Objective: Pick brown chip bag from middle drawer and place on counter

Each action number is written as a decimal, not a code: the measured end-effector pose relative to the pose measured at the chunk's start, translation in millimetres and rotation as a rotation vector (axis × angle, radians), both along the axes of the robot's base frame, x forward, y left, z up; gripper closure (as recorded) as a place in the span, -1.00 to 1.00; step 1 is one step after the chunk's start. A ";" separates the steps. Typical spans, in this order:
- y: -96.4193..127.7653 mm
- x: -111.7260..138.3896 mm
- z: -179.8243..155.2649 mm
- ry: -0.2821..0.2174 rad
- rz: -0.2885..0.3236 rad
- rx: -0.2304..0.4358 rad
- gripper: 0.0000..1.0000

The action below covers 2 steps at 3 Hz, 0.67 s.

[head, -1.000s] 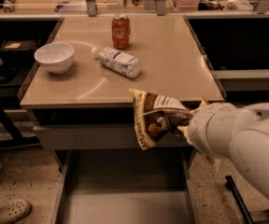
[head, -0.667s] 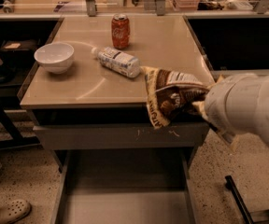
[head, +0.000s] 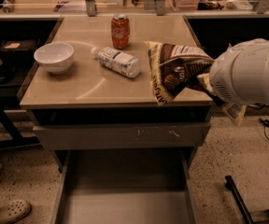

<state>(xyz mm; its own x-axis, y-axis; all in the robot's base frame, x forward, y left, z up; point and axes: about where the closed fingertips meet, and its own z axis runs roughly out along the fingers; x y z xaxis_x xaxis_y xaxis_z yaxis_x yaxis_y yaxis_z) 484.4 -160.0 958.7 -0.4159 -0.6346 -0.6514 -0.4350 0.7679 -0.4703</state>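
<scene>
The desk [head: 88, 85] was seen front-on, tan and glossy. The drawer [head: 125, 204] was found pulled wide open down below it, under a scratched grey drawer front [head: 125, 135]. The white arm [head: 251, 73] was seen reaching in from the right. The bag [head: 174, 69] was held up over the desk's right front corner, crumpled and tilted. It was pinched near its middle by the gripper [head: 205, 80], which was mostly hidden behind bag and arm. A bottle [head: 118, 61] was laid on its side mid-desk, a white bowl [head: 53, 56] was set at the left, and a red can [head: 120, 31] was stood upright just behind the bottle.
</scene>
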 end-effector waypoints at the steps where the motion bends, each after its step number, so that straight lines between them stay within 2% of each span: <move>1: 0.0 0.1 -0.1 0.000 0.000 0.000 1.00; 2: 0.4 36.1 6.9 -0.009 -0.018 0.035 1.00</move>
<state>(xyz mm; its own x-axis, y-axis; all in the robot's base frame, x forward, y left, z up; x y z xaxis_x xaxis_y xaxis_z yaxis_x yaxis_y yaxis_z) 520.5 -159.6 965.7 -0.4211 -0.6040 -0.6766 -0.4172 0.7914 -0.4468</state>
